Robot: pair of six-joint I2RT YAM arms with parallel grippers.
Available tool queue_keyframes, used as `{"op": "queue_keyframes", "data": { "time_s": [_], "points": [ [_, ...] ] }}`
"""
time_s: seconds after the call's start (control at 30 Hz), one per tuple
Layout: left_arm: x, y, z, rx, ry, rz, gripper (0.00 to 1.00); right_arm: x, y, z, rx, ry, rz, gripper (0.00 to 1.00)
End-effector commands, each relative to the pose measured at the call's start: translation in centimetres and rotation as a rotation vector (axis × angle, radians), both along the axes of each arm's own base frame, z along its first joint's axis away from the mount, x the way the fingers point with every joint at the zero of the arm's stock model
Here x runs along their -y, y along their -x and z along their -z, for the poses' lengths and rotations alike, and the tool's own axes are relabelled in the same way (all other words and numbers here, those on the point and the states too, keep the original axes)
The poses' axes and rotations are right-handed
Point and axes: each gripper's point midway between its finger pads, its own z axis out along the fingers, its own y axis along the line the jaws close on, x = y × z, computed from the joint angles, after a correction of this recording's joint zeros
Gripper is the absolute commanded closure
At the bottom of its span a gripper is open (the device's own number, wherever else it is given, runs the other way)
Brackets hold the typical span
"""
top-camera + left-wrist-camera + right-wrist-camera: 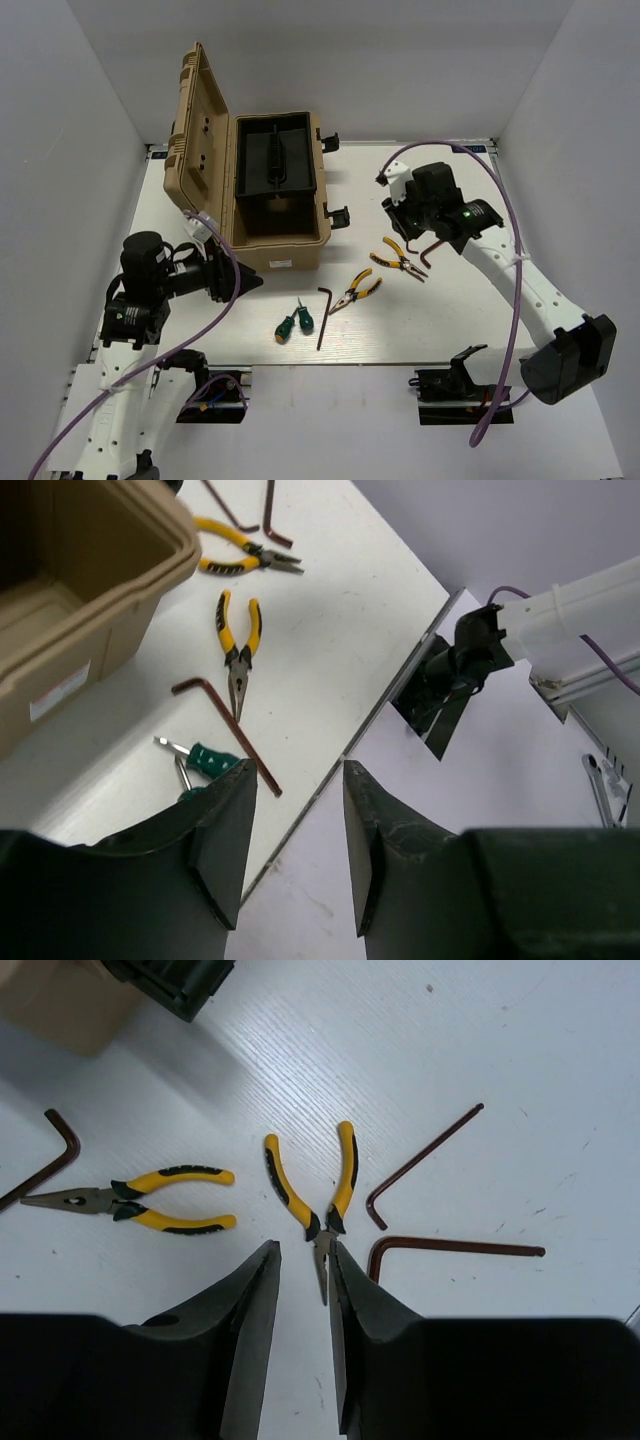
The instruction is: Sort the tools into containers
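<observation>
The tan toolbox (275, 245) stands open at the back left, with a black tray inside. Two yellow-and-black pliers (398, 262) (355, 290) lie right of it. Two green screwdrivers (295, 322) and a dark hex key (322, 315) lie near the front edge. My right gripper (303, 1250) is open high above the farther pliers, whose nose shows between the fingertips. Two more hex keys (420, 1165) (450, 1248) lie beside it. My left gripper (300, 770) is open and empty, high by the toolbox's front corner (90, 590), with the screwdrivers (205, 760) just beyond its left finger.
The toolbox lid (200, 130) stands upright on the left, and black latches (338, 215) stick out on the right side. The table's front edge (390, 695) runs close to the left gripper. The second pliers (160, 1200) lie left of the right gripper.
</observation>
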Motion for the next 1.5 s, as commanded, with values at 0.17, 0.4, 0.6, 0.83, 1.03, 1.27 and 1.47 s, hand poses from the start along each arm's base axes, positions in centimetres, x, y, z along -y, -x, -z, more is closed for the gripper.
{"op": "queue_keyframes", "data": {
  "time_s": [0.17, 0.4, 0.6, 0.83, 1.03, 1.27, 1.47],
  "points": [
    [1.5, -3.1, -5.2, 0.163, 0.006, 0.063, 0.43, 0.8, 0.6, -0.7, -0.006, -0.139, 0.008, 0.39],
    [4.6, -6.0, 0.2, 0.044, -0.199, 0.114, 0.37, 4.1, 1.2, 3.7, -0.118, -0.088, 0.154, 0.44],
    [8.9, -4.4, 6.2, -0.018, -0.5, 0.184, 0.35, 5.0, 1.2, 6.2, -0.209, -0.167, 0.219, 0.44],
    [8.0, -2.1, 9.9, -0.075, -0.761, 0.045, 0.29, 5.9, 1.5, 7.6, -0.255, -0.24, 0.261, 0.44],
    [5.3, 1.1, 15.6, -0.205, -0.899, -0.118, 0.29, 6.1, 1.4, 7.7, -0.259, -0.284, 0.277, 0.44],
    [5.7, 1.5, 19.2, -0.23, -0.959, -0.13, 0.36, 6.0, 1.7, 7.9, -0.278, -0.313, 0.268, 0.44],
    [5.5, 1.6, 21.2, -0.235, -0.98, -0.132, 0.37, 6.0, 1.9, 7.6, -0.281, -0.344, 0.266, 0.45]
  ]
}}
